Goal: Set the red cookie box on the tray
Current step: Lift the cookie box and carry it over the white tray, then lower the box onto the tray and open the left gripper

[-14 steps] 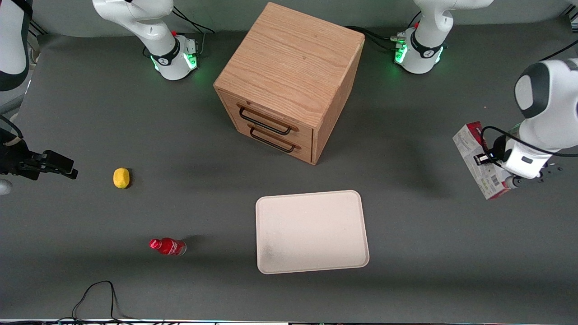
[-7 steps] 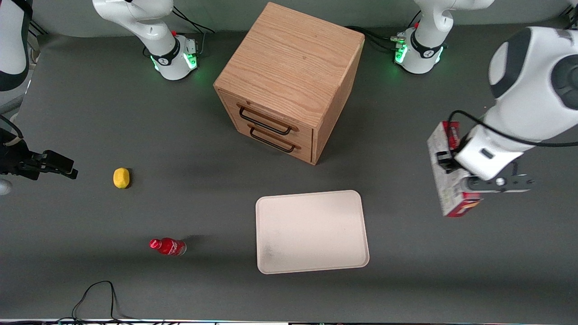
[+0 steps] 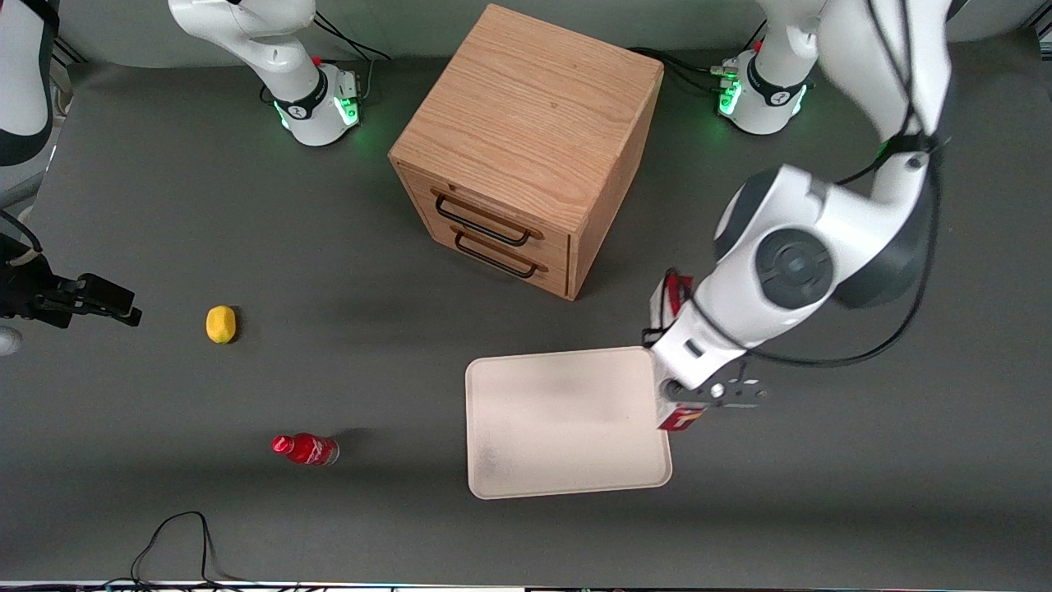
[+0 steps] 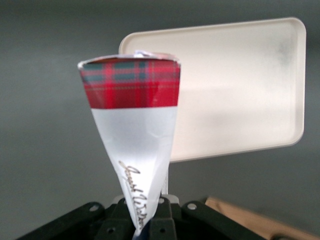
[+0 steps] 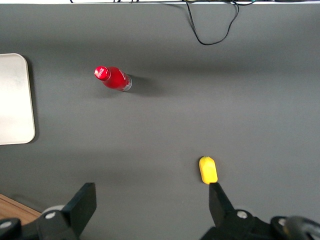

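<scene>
Front view, centre right of frame: hand (image 3: 690,400) of the working arm suspended over the tray's (image 3: 567,477) short edge at the working arm's end, clamped on the red cookie box (image 3: 680,418). Box mostly masked by the wrist; red ends visible above and below the hand, lower end overlapping the tray rim in the frame. Box carried in the air, not resting on the tray.

Left wrist view: red cookie box (image 4: 134,125) gripped at one end between the fingers (image 4: 165,220), projecting away from the camera, tartan red end outermost, white-grey face with script lettering toward the lens. Tray (image 4: 240,85) below and beside the box end, cream-white, low rim, faint grey smudge near one corner. Grey bench (image 4: 45,125) under both.

Front view, upper centre: wooden drawer cabinet (image 3: 526,140) with two black handles, farther from the camera than the tray, well apart from it. Lower left: small red bottle (image 3: 306,449) lying on the bench (image 3: 246,205). Left of centre: yellow lemon (image 3: 220,323), farther from the camera than the bottle.

Right wrist view: red bottle (image 5: 113,79), lemon (image 5: 208,169) and two tray corners (image 5: 15,100) visible on the bench.
</scene>
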Action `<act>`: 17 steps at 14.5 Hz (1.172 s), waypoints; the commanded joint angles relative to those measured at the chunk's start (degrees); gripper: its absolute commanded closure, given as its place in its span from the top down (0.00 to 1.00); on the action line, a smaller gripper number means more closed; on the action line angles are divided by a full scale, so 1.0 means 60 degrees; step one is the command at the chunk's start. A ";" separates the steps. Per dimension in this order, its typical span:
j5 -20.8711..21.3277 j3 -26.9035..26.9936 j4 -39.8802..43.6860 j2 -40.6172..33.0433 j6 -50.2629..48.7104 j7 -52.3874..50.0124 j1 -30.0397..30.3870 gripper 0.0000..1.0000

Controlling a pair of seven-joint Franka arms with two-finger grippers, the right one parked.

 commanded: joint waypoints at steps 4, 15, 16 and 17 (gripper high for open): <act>0.0578 -0.0024 0.0673 0.1919 0.1023 -0.1633 -0.0327 0.00; 0.1195 0.0005 -0.0045 0.2727 0.2709 -0.2383 -0.0210 1.00; 0.1195 0.0005 -0.0031 0.2713 0.2709 -0.2397 -0.0196 1.00; 0.1195 0.0005 -0.0045 0.2669 0.2709 -0.2398 -0.0210 1.00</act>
